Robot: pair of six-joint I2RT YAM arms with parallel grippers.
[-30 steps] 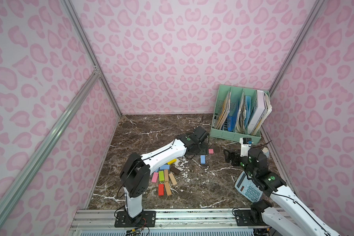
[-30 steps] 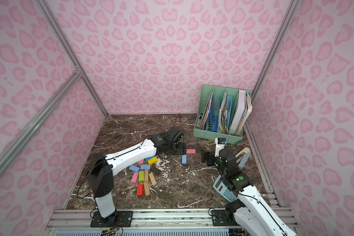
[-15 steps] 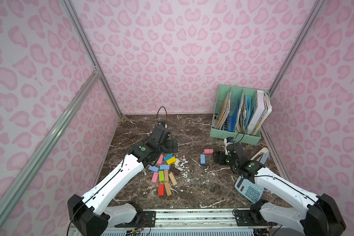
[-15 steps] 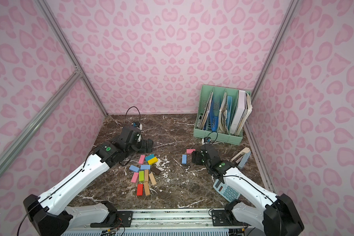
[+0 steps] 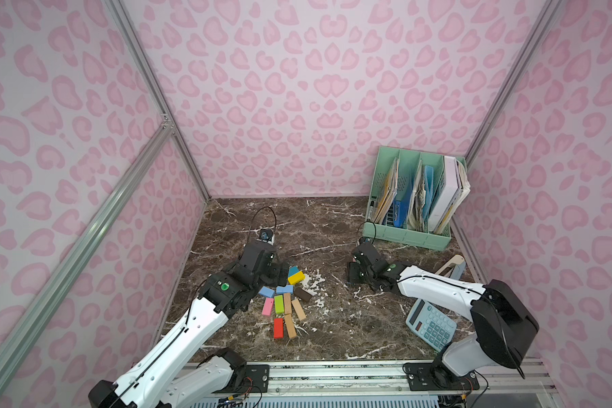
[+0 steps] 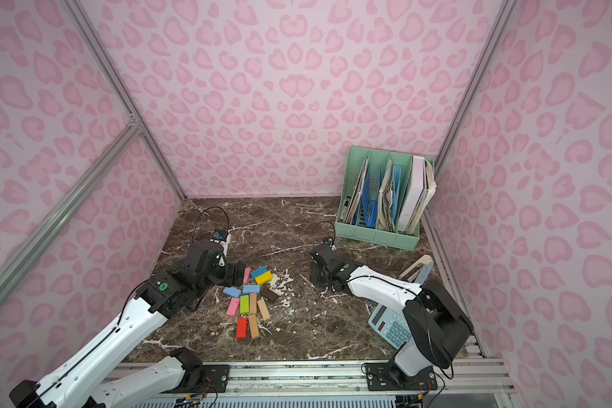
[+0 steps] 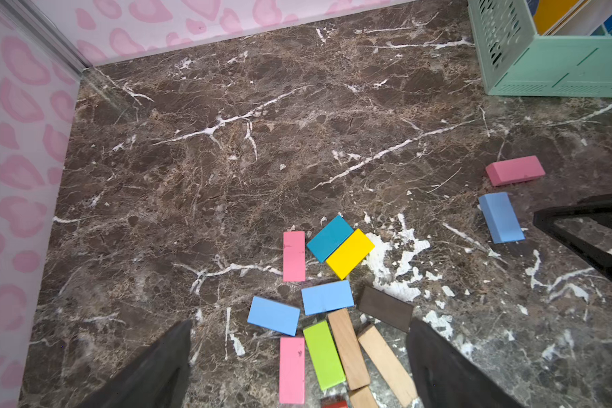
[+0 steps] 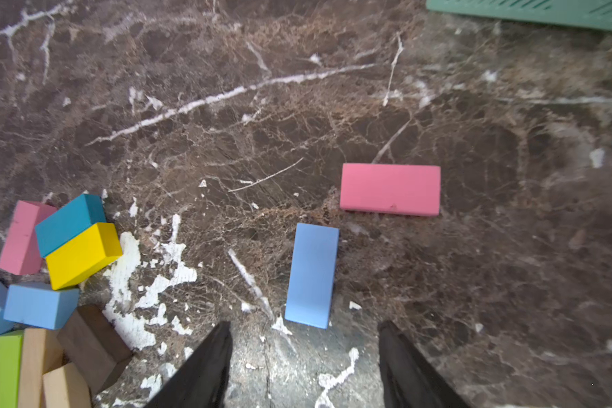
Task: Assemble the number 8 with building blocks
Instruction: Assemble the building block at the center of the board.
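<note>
Light blue block (image 8: 311, 275) lies flat on the marble table (image 8: 191, 134), off on its own, w/ a pink block (image 8: 390, 189) just past its far end, set crosswise. A small gap shows btwn them.

Right gripper (image 8: 305, 326) sits directly behind the blue one. The block's near end is right at the fingertip line, long axis running straight away from the jaws, short width across the gap. Jaws apart, nothing btwn them, gap wider than the block. Right arm's the near one by far, so a short push fwd and a squeeze on the narrow sides looks like the next call.

Left gripper (image 7: 299, 320) is spread wide, empty, over the main pile (image 5: 283, 300): teal block (image 7: 330, 243) and yellow block (image 7: 349, 253) side by side, dark brown block (image 7: 386, 308), tan block (image 7: 348, 348), all loose.

Blocks are flat rectangular bricks w/ matte paint and crisp edges; grain shows on the plain wood. Table is dark, veined, w/ white chipped patches. In both top views the right gripper hides the blue block.
</note>
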